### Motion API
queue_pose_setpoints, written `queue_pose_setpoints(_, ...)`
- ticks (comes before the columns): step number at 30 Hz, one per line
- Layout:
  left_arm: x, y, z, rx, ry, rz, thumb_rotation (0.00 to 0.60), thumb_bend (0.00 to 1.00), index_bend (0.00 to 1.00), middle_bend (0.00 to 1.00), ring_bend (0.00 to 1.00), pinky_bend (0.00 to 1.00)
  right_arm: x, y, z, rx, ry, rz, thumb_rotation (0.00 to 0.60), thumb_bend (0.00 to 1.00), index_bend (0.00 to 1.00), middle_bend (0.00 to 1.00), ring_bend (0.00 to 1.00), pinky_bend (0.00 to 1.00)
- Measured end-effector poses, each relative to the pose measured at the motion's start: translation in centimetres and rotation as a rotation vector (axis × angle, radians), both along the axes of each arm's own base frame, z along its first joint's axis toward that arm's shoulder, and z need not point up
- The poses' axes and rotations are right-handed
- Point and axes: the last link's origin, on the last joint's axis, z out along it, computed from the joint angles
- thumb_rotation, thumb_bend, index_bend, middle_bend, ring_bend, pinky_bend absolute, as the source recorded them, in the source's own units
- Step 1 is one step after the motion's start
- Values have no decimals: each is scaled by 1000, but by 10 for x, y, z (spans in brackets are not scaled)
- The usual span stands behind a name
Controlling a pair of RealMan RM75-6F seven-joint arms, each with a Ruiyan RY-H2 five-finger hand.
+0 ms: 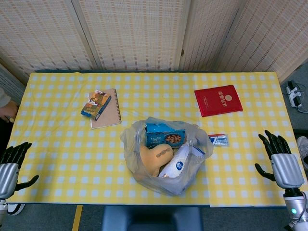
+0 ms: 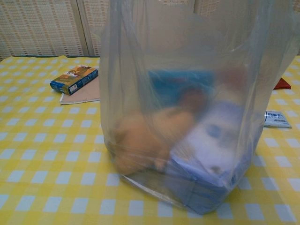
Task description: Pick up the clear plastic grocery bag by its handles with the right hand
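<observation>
The clear plastic grocery bag (image 1: pixel 166 156) is sitting at lower centre of the surface (image 1: pixel 57 144), mouth gaping, showing a blue box, tan toy and white pouch. The right hand (image 1: pixel 281 161) is hovering lower right, fingers spread and empty.

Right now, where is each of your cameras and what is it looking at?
Head view: sits up high, looks down on the checked table; the left hand and right hand show at the near corners, holding nothing.
Chest view: sits low at the table's near edge, looks straight across at the clear plastic bag; no part of the robot shows.
Both views show the bag, the small snack box on a notebook, and the white tube.
</observation>
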Motion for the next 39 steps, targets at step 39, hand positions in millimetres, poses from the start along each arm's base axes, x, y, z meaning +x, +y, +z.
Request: queue_pose_setpoints(39,3,-9,5,20,-1,-16,600,225,0,109,121,102,100,-35,-1,427,-837,496,600,281,0,0,0,0)
